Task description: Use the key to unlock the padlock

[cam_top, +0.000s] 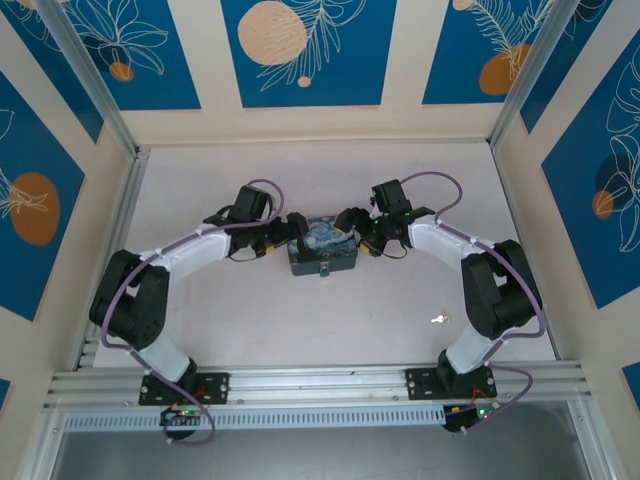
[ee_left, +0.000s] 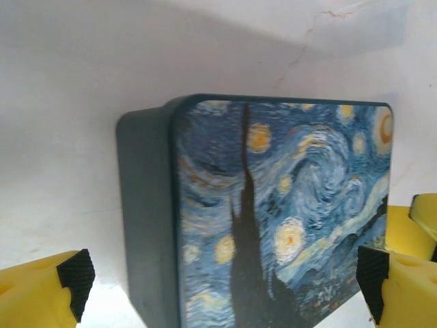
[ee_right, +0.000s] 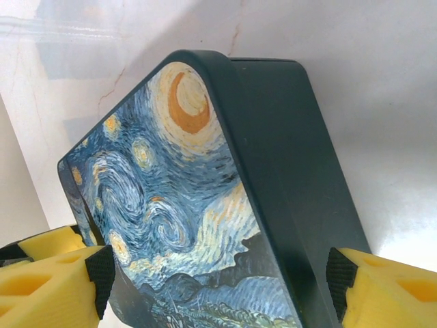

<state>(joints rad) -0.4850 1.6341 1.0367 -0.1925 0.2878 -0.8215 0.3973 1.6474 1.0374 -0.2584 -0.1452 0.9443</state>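
Padlock [cam_top: 325, 268] looks tiny, stiff, slippery, so pinch its body. Left gripper [ee_left: 222, 277] gapes astride tin [ee_left: 287, 205]; right gripper [ee_right: 218, 273] straddles it too, clamped or not, can't tell.

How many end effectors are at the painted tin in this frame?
2. The left end effector straddles the tin at its left end, jaws wide open. The right end effector straddles its right end; whether its pads press the tin is unclear.

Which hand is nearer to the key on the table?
Right. The right hand is right of the tin, up-left of the key; the left hand is left of the tin, farther.
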